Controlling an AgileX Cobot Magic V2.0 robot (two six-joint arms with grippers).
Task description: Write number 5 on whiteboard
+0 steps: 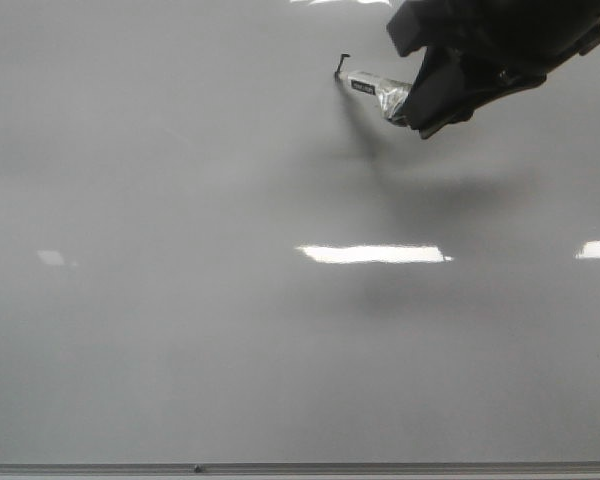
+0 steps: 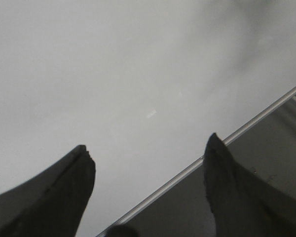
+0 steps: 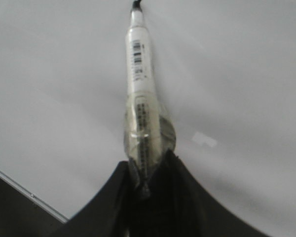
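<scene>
The right pincer (image 1: 412,112) comes in from the upper right of the whiteboard (image 1: 180,330), pinching a marker (image 1: 372,88) by its rear end, where a wad of clear tape or wrap thickens the barrel. The black tip rests on the board at a short dark stroke (image 1: 341,64), which looks like the very start of the number 5; no full digit is there yet. From the right wrist view the marker (image 3: 139,74) stands straight out between the two black fingers (image 3: 108,197), the nib at the far end. It looks a light, stiff plastic thing, smooth enough to twist or slide if gripped bare, so the wrapped rear part seems the sensible place to hold it, and that is where it is held. The board is glossy and hard, so I would guess only light pressure is wanted. The left pincer (image 2: 148,163) hangs spread wide and empty over the board near its metal edge (image 2: 246,127).
</scene>
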